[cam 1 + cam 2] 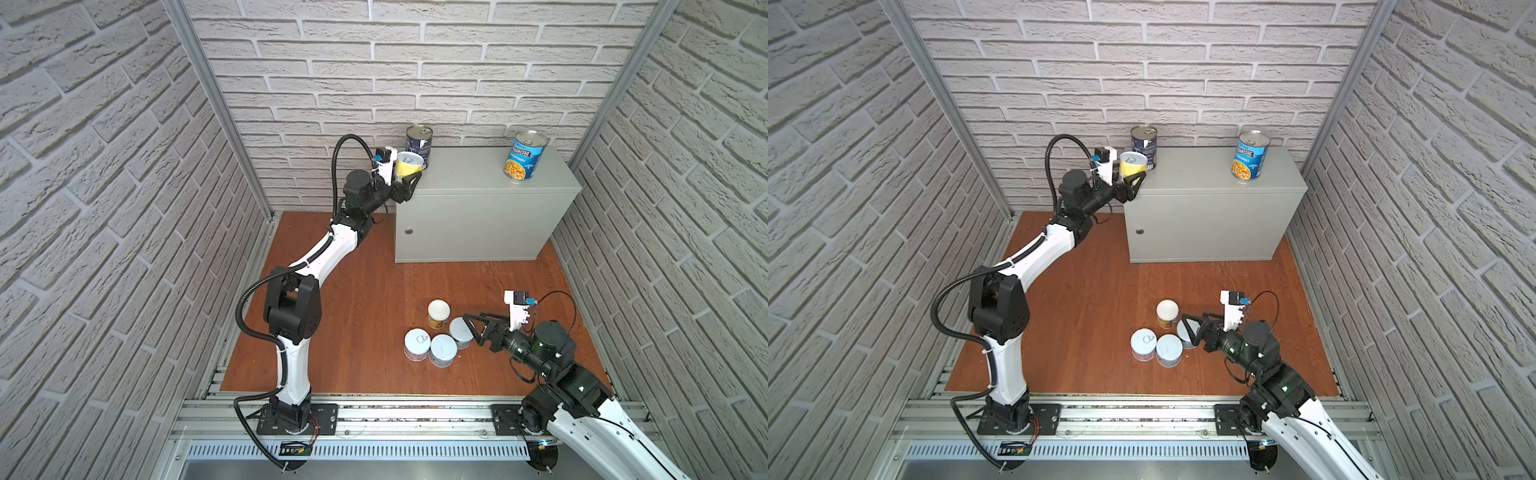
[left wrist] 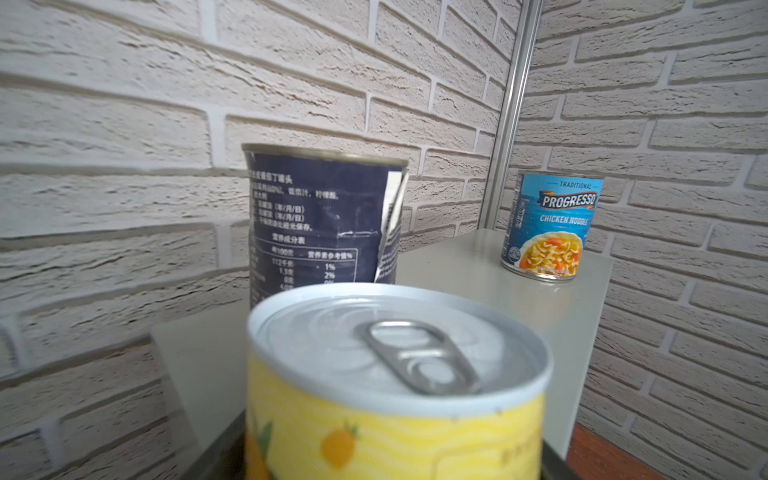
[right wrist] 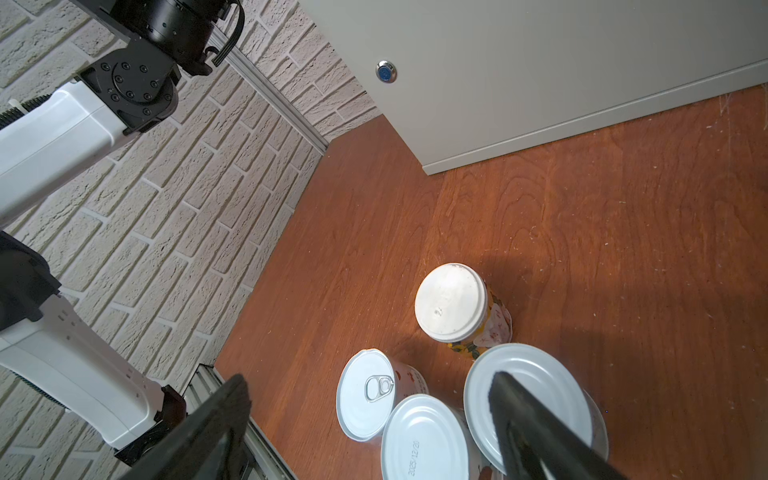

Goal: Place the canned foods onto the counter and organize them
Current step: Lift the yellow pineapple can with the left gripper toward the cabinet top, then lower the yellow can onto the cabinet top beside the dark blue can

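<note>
My left gripper (image 1: 409, 178) is shut on a short yellow can (image 1: 409, 165) (image 2: 395, 415) at the left end of the counter (image 1: 465, 174) top. The yellow can sits just in front of the dark navy can (image 1: 419, 144) (image 2: 324, 216); whether its base rests on the top I cannot tell. The blue Progresso can (image 1: 525, 156) (image 2: 550, 226) stands at the counter's right end. Several short cans (image 1: 438, 313) (image 3: 424, 436) cluster on the wooden floor. My right gripper (image 1: 471, 326) (image 3: 368, 384) hangs open over them, one finger above the rightmost can (image 3: 540, 386), nothing held.
The counter's front face carries a round lock (image 1: 409, 231) (image 3: 385, 72). Brick walls close in on three sides, with metal posts in the back corners. The left arm (image 1: 328, 253) stretches diagonally over the floor's left part. A metal rail (image 1: 395, 415) runs along the front.
</note>
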You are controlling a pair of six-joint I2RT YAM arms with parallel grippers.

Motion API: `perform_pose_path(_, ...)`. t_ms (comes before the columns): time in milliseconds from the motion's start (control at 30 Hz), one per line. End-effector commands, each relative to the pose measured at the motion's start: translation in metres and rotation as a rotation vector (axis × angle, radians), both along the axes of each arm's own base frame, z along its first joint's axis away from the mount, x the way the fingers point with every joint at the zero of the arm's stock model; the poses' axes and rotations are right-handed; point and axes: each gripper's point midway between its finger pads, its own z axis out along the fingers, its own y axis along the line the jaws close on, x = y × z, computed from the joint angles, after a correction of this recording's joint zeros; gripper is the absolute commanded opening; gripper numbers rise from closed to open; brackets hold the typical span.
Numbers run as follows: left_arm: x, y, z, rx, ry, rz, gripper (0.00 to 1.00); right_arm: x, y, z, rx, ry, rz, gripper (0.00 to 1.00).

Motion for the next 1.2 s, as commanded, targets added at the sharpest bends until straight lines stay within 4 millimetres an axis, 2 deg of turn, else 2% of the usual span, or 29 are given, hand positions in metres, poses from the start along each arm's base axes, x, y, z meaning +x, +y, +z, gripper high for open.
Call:
perform_pose_path(0,0.002,-0.003,0.023,-0.049,-0.079,-0.022,0.49,0.002,0.000,-0.002,-0.009,-0.009,-0.004,0.91)
perform_pose_path(300,0.005,-0.009,0.013,-0.048,-0.049,-0.055,0.54,0.002,-0.002,-0.005,-0.019,-0.003,-0.015,0.91)
perform_pose_path(500,0.000,-0.008,0.018,-0.043,-0.034,-0.065,0.54,0.003,-0.003,-0.007,-0.023,0.001,-0.020,0.91)
perform_pose_path(600,-0.001,-0.005,0.020,-0.029,-0.018,-0.053,0.59,0.003,-0.003,-0.007,-0.022,0.002,-0.021,0.91)
perform_pose_path(733,-0.003,-0.005,0.021,-0.013,0.001,-0.054,0.59,0.003,-0.004,-0.007,-0.022,0.004,-0.028,0.91)
perform_pose_path(967,0.000,-0.007,0.015,0.003,0.033,-0.062,0.78,0.006,-0.001,-0.006,-0.015,0.005,-0.023,0.91)
perform_pose_path(1033,0.003,-0.007,0.013,0.007,0.041,-0.058,0.87,0.006,-0.001,-0.006,-0.014,0.006,-0.022,0.91)
perform_pose_path(1067,0.004,-0.007,0.011,0.008,0.047,-0.053,0.98,0.006,-0.001,-0.006,-0.014,0.009,-0.022,0.91)
perform_pose_path(1167,0.006,-0.005,0.011,0.001,0.055,-0.049,0.98,0.006,-0.001,-0.006,-0.013,0.009,-0.025,0.91)
